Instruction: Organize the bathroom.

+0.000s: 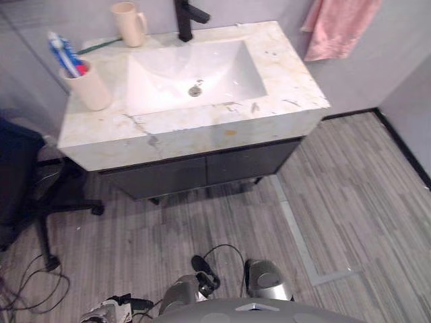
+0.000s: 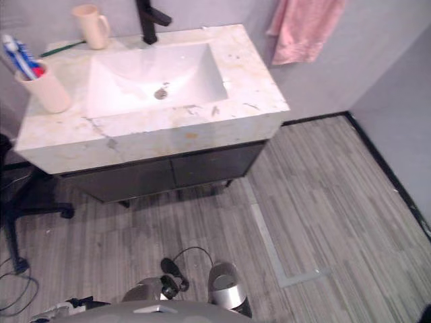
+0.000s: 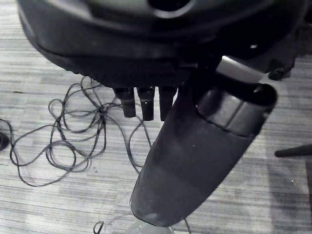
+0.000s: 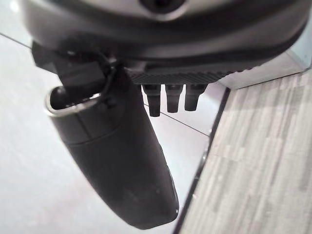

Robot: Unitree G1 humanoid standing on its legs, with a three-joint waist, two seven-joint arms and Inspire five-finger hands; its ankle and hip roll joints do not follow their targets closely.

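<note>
At ten o'clock on the marble surface [image 1: 283,74], a cup [image 1: 87,86] is holding toothbrushes [image 1: 65,54] — left robot hand [image 3: 195,161] and right robot hand [image 4: 122,165] are open, holding nothing.

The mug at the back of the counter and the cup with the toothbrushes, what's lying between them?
In the left eye view, a green-handled toothbrush lies on the counter between the mug and the cup, close beside the mug.

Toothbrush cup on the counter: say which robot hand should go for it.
Probably the left robot hand: the toothbrush cup stands on the counter's left end. The right robot hand is open near the wall, and both are empty.
</note>
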